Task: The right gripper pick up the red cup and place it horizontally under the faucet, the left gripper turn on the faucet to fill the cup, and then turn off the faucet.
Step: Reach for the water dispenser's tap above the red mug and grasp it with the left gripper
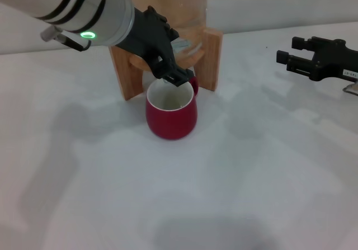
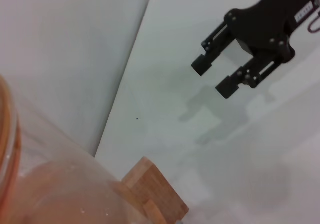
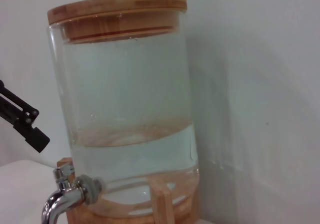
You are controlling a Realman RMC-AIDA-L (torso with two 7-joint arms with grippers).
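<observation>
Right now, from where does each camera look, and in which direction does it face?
Head view: from above, looking down at the red cup by the wooden stand; both arms show, left gripper over the cup.
Left wrist view: looks past the dispenser jar to the right gripper, open.
Right wrist view: faces the jar and faucet.
All share the dispenser.

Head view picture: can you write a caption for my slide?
Left gripper reaches the faucet above the red cup at the wooden stand; right gripper hovers open, apart.
</observation>
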